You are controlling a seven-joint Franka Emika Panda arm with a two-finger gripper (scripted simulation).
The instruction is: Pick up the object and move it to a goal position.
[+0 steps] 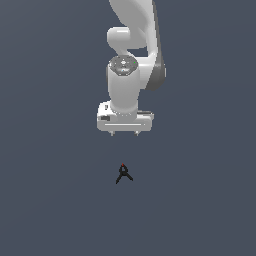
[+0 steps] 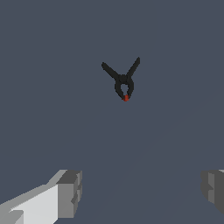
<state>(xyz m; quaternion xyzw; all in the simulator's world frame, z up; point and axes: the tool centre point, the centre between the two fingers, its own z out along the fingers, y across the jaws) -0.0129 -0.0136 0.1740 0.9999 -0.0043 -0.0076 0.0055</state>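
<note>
The object (image 1: 123,173) is a tiny black clamp with two splayed legs and a small red tip, lying on the dark grey floor. It also shows in the wrist view (image 2: 123,81), red tip toward the fingers. My white gripper (image 1: 125,134) hangs above and behind it in the exterior view, apart from it. The jaws are spread wide and hold nothing. In the wrist view the two fingertips (image 2: 70,192) sit far apart at the picture's edges, with the clamp well beyond them.
The white arm (image 1: 135,40) rises behind the gripper to the top of the exterior view. The flat dark grey floor (image 1: 50,200) surrounds the clamp on all sides.
</note>
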